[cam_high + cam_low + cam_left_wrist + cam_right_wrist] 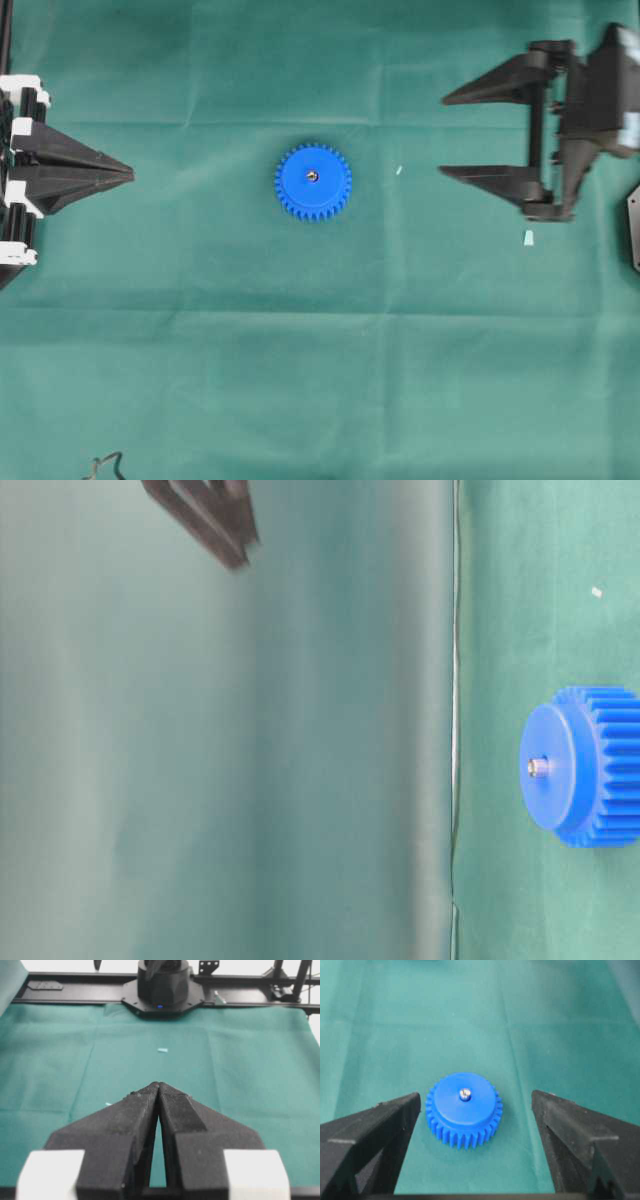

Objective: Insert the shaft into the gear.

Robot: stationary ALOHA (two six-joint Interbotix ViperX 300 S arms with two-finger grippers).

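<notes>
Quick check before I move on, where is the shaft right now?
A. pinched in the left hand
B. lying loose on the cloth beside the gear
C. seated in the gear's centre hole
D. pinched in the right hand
C: the silvery shaft stands in the centre hole of the gear, while the right hand is open and apart from it, and the left hand is shut with nothing seen in it.

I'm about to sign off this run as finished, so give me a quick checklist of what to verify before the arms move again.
1. Shaft seated in the centre hole of the gear: ok, silvery tip shows at the hub.
2. Gear lying flat on the green cloth: ok.
3. Right gripper open and apart from the gear: ok.
4. Left gripper shut, holding nothing, apart from the gear: ok.
5. Shaft fully pushed through: cannot tell.
</notes>
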